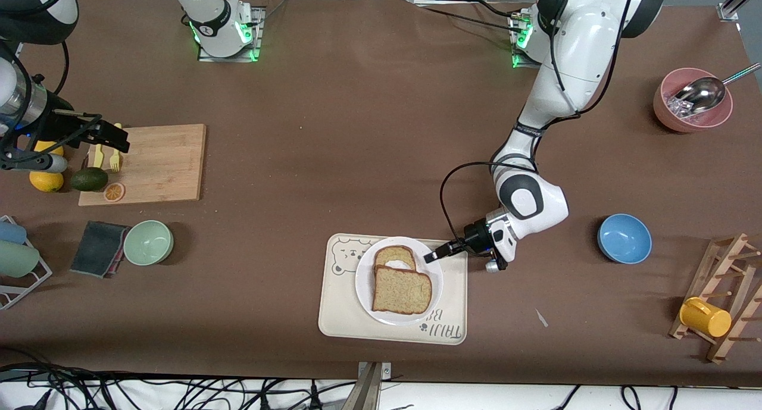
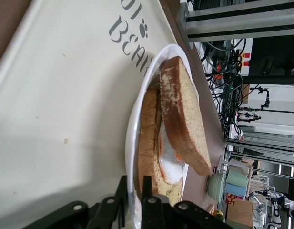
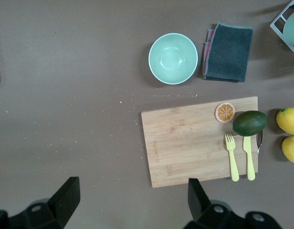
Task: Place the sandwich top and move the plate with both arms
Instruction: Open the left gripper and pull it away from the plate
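Observation:
The white plate (image 1: 364,284) sits on the cream bear tray (image 1: 333,318). On it lies a bread slice with fried egg (image 1: 394,257). The sandwich top (image 1: 402,290), plain tan bread, partly overlaps it on the side nearer the front camera. My left gripper (image 1: 430,257) is shut on the plate's rim at the left arm's end. In the left wrist view the gripper (image 2: 135,183) pinches the plate rim (image 2: 131,138), with the sandwich top (image 2: 182,114) leaning on the egg slice (image 2: 149,129). My right gripper (image 1: 116,137) waits open over the cutting board's edge, also seen in its wrist view (image 3: 132,191).
A wooden cutting board (image 1: 161,163) with a fork, a knife, an avocado (image 1: 89,179) and lemons lies at the right arm's end, with a green bowl (image 1: 148,242) and grey cloth (image 1: 98,248) nearer the camera. A blue bowl (image 1: 624,238), pink bowl (image 1: 690,109) and mug rack (image 1: 723,297) stand at the left arm's end.

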